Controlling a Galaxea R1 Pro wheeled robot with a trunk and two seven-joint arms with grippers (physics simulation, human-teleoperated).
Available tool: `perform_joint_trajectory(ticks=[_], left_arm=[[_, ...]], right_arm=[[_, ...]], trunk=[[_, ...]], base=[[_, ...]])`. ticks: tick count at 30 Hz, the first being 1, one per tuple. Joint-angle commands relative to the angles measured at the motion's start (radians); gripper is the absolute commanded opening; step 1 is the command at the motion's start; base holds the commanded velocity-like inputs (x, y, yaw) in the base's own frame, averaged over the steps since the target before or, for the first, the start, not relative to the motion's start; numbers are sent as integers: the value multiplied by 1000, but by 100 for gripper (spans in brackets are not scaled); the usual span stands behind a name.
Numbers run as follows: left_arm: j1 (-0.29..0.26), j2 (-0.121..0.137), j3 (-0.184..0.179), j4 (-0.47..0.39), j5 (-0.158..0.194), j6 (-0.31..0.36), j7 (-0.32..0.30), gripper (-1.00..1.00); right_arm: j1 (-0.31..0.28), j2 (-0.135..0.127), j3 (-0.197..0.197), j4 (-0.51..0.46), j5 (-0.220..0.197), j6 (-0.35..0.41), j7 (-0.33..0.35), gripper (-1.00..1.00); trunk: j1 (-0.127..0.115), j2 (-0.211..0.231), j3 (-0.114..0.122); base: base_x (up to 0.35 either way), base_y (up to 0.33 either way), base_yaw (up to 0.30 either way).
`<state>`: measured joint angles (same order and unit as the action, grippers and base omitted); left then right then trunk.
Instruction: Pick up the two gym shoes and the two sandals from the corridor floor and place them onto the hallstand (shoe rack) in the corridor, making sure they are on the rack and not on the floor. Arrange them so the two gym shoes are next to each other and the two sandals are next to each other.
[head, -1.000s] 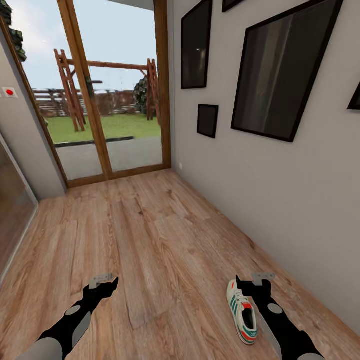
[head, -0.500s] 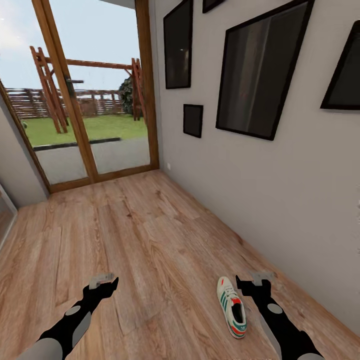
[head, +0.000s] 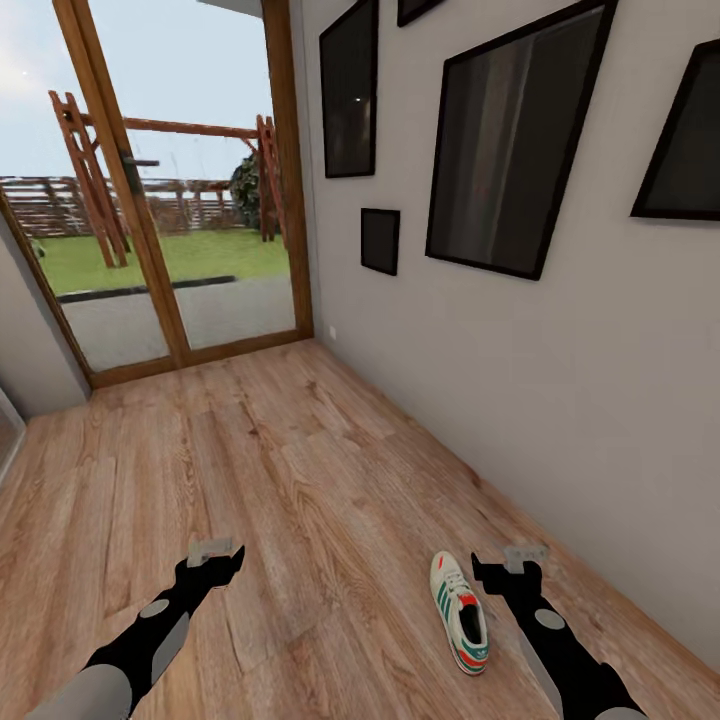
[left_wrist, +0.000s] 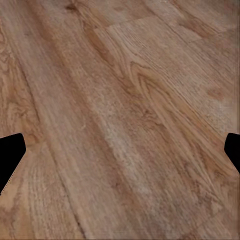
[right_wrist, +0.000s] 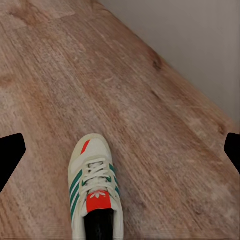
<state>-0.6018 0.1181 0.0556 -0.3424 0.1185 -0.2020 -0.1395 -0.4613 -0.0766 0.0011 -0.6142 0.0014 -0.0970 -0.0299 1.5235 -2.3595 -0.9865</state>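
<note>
so i'm lining up on one gym shoe (head: 460, 625), lower right of frame. both grippers, right gripper (head: 497, 572) and left gripper (head: 215, 566), spread apart, empty. next i reach the left forward and toward it.

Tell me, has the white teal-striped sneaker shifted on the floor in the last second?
No. The white teal-striped sneaker keeps its spacing from the grey wall foot; the glass door slid left alike, so the camera turned.

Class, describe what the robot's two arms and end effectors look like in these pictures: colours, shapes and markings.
Both arms are glossy black with grey oval patches and grey upper segments. The left end effector and right end effector have short, black, pointed fingers, each below a small light-grey bracket. No cables are visible.
</note>
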Motion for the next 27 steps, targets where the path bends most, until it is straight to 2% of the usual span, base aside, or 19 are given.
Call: perform_joint_trajectory(ticks=[1, 5, 6, 7, 9, 12, 13, 20, 27], left_arm=[[-7, -1, -3, -13, 10, 5, -11, 100], [-19, -3, -14, -71, 10, 52, -13, 100], [-22, -2, -17, -142, 10, 138, -28, 100], [-22, -2, -17, -161, 10, 164, -33, 100], [-23, -2, -18, -236, 10, 264, -52, 100], [-24, -2, -18, -292, 10, 326, -60, 100], [-24, -2, -19, -361, 10, 385, -63, 100], [-11, 2, -21, -391, 7, 410, -67, 100], [-9, 2, -20, -392, 8, 408, -67, 100]], right_arm=[[0, 0, 0, 2, 0, -3, -2, 100], [0, 0, 0, 3, 0, -3, -2, 100], [0, 0, -1, 3, 1, -3, -2, 100], [0, 0, -1, 3, 1, -3, -2, 100], [0, -1, -1, 3, 1, -3, -2, 100], [0, -1, -1, 2, 2, -3, -2, 100], [0, -1, -1, 2, 2, -3, -2, 100], [0, -2, -2, 2, 2, -3, -2, 100], [-1, -2, -3, 2, 2, -3, -2, 100]], trunk=[[4, -7, -4], [19, -35, -17], [23, -42, -20], [27, -49, -24], [34, -63, -32], [46, -84, -45], [50, -91, -49], [76, -140, -82], [80, -142, -120]], base=[[0, 0, -4], [0, 0, -2], [0, 0, 0], [0, 0, 0], [0, 0, 0], [0, 0, 0], [0, 0, 0], [0, 0, 0], [0, 0, 0]])
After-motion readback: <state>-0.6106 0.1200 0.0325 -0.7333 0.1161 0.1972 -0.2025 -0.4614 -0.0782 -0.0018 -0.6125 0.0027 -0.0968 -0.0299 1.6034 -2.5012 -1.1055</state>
